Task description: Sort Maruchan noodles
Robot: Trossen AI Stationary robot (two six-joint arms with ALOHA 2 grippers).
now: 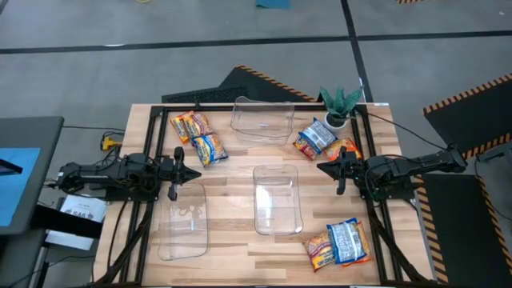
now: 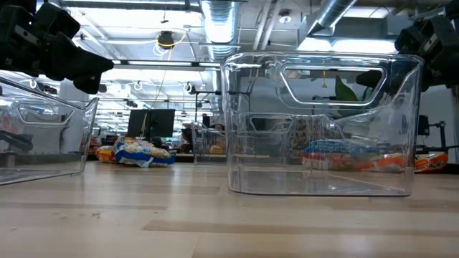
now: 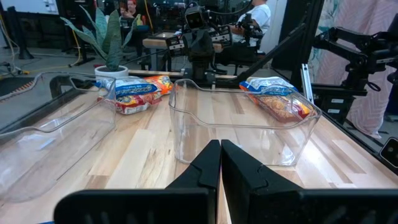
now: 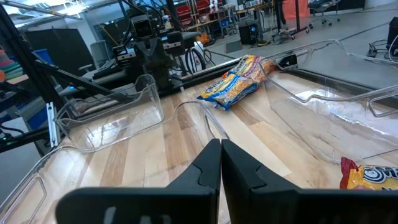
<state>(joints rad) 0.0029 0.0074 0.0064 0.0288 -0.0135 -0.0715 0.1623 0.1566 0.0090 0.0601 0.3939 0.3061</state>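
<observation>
Wooden table [image 1: 240,240], three clear bins: one at far edge [image 1: 262,120], one in middle [image 1: 277,200], one near left front [image 1: 182,224]. All empty, so sorting not started, I'd say.

My left gripper [image 1: 192,170] and right gripper [image 1: 324,168] hover mid-table facing each other, fingers pressed together, holding nothing. Looks like parked start pose.

Maruchan noodles lie loose in three clumps: left trio [image 1: 200,138] beyond left arm, right bunch [image 1: 320,140] by potted plant [image 1: 340,104], front trio [image 1: 338,242] near right corner. Crinkly flat packets, yellow print, blue and red-brown wrappers.
</observation>
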